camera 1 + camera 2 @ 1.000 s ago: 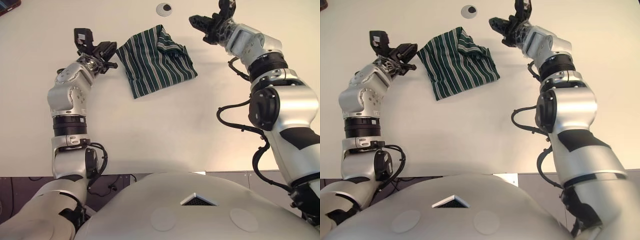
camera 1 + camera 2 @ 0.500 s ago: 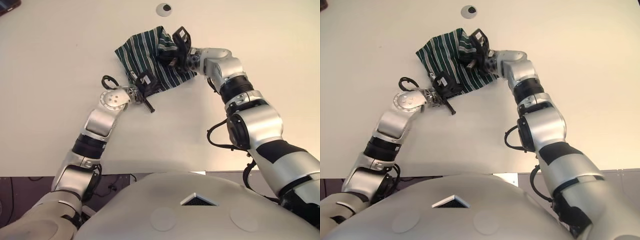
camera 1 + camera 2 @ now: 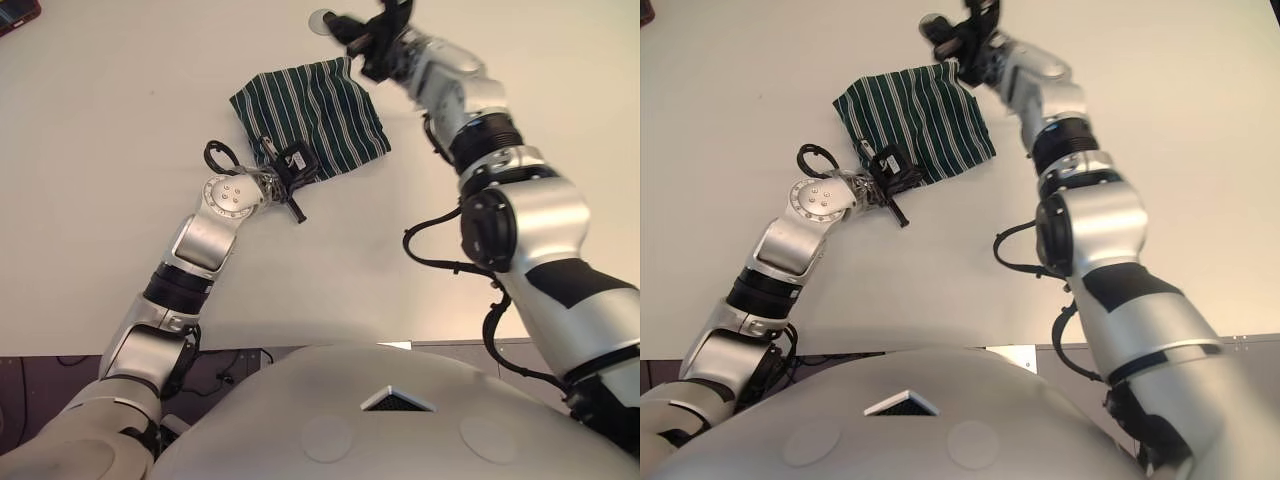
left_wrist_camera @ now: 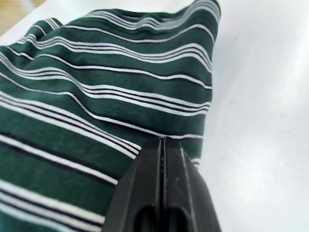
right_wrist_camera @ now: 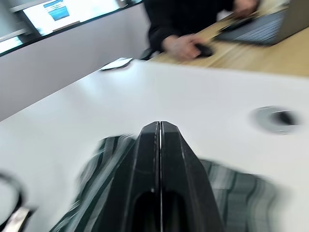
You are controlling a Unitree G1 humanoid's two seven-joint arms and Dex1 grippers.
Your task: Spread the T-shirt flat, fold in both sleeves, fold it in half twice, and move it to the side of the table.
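Black fingers on the left hand (image 4: 161, 141) are pressed tight together, with no gap. Their tips touch the near edge of the T-shirt (image 3: 318, 108). I cannot tell if any cloth is caught between them. The right hand (image 5: 160, 126) has its fingers pressed together too, and it pinches nothing. It is up by the far corner of the T-shirt, on the robot's right side. The T-shirt is dark green with thin white stripes. It is folded small and flat and lies on the white surface (image 3: 110, 170), in the far middle part, between the two arms. Just past it is a round grey hole (image 5: 277, 117) in the surface, close to the right hand.
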